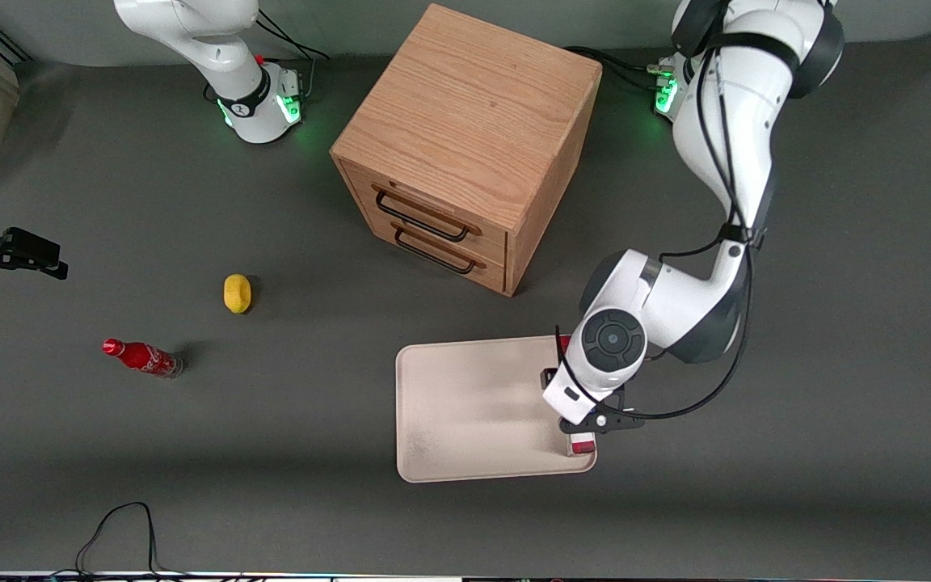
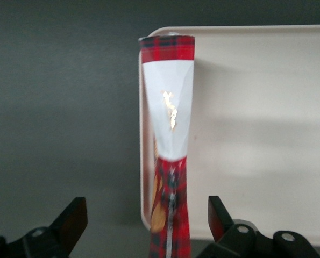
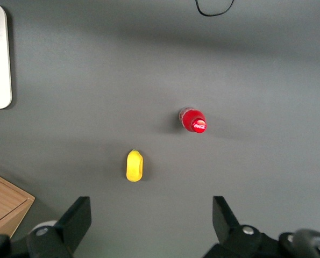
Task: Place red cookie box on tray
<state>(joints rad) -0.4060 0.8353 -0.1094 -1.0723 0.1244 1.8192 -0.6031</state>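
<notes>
The red cookie box point(image 2: 168, 107), tartan red with a white patch, rests on its narrow side in the tray point(image 2: 256, 134), along the rim at the working arm's end. In the front view only its ends show, one point(image 1: 583, 444) peeking out from under the arm's hand. The left gripper point(image 2: 147, 217) hangs just above the box and is open. Its two black fingers point(image 2: 73, 220) stand wide apart on either side of the box, touching nothing. In the front view the gripper point(image 1: 572, 404) sits over that same edge of the cream tray point(image 1: 465, 404).
A wooden drawer cabinet point(image 1: 465, 145) stands farther from the front camera than the tray. A yellow lemon-like object point(image 1: 237, 293) and a small red soda bottle point(image 1: 142, 357) lie toward the parked arm's end. A black cable point(image 1: 118, 525) loops at the table's near edge.
</notes>
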